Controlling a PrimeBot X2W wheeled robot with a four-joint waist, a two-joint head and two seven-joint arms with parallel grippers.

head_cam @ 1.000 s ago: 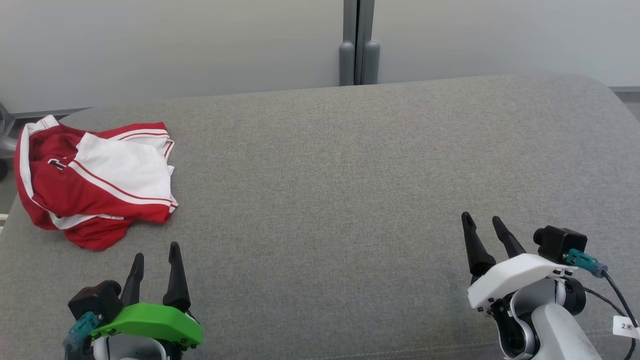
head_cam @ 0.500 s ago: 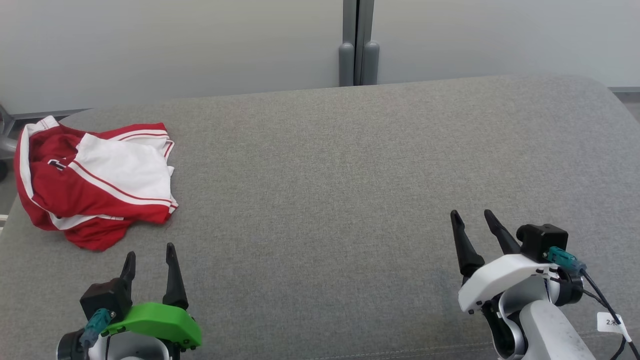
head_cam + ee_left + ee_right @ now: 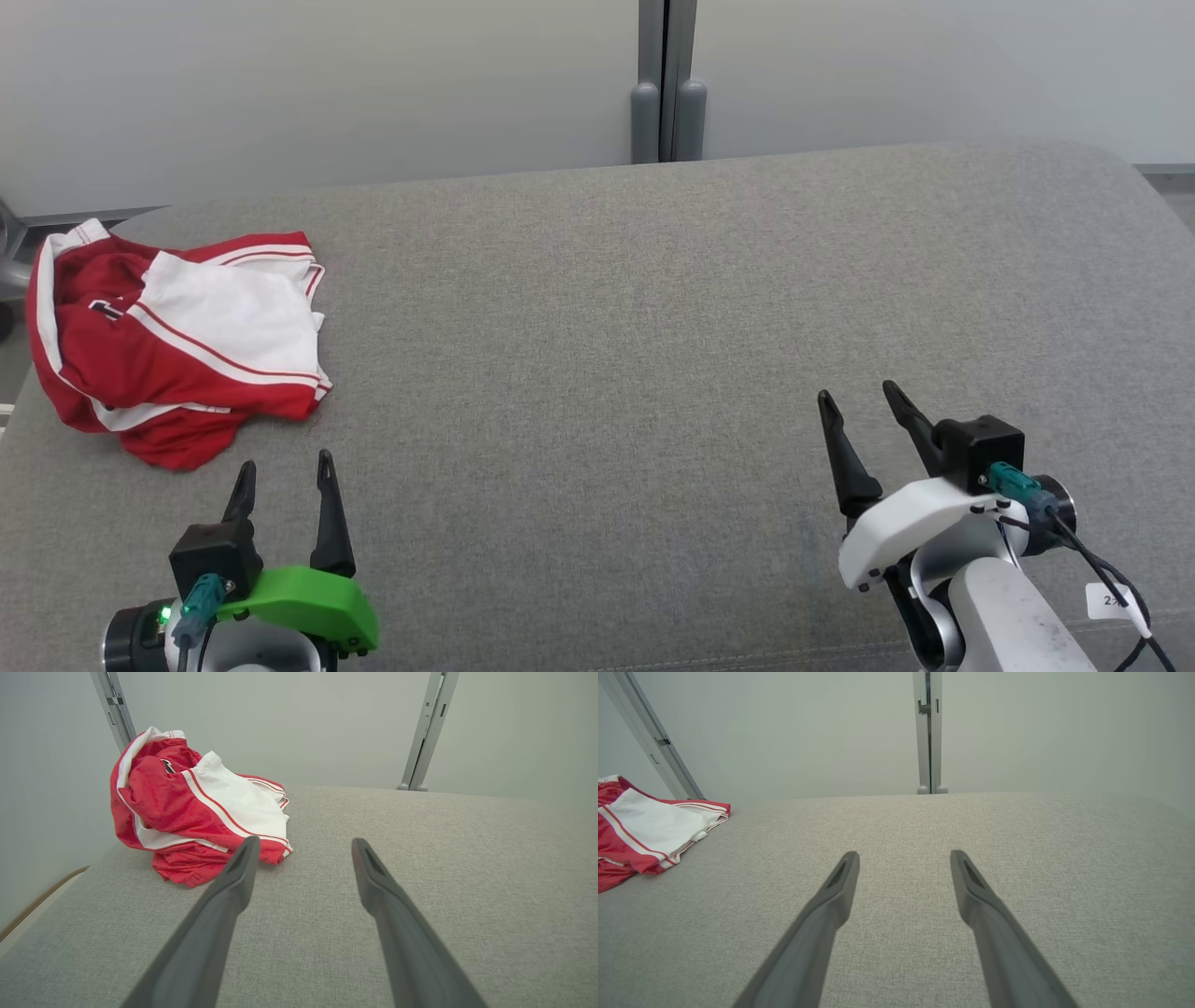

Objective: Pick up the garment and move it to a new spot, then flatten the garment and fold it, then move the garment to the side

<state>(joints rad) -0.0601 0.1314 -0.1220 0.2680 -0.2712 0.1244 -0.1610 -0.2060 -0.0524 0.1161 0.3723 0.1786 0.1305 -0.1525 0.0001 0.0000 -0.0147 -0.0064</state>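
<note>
head view: nothing lifted yet, the whole job lies ahead

the red and white garment lies in a crumpled heap at the far left of the grey cushion, close to its left edge and near the back. from the left wrist view it looks bunched and partly doubled over on itself, with a white panel lying across the red. whether it is shorts or a jersey is hard to say from a heap like this.

the left gripper sits low at the near left with its two dark fingers parted and nothing between them. its tips point toward the garment's near hem, close to it but apart. the right gripper sits at the near right, well apart from the cloth, its jaws likewise spread wide and empty over bare fabric.

by my reading, no step of the task is done. the garment has not been picked up, so the move to a new spot, the flattening, the folding and the final shift to the side are all left. the broad bare middle of the cushion looks the likely place to spread it out. the left arm seems best placed for the first grasp, since the heap lies just ahead of its fingers.
</note>
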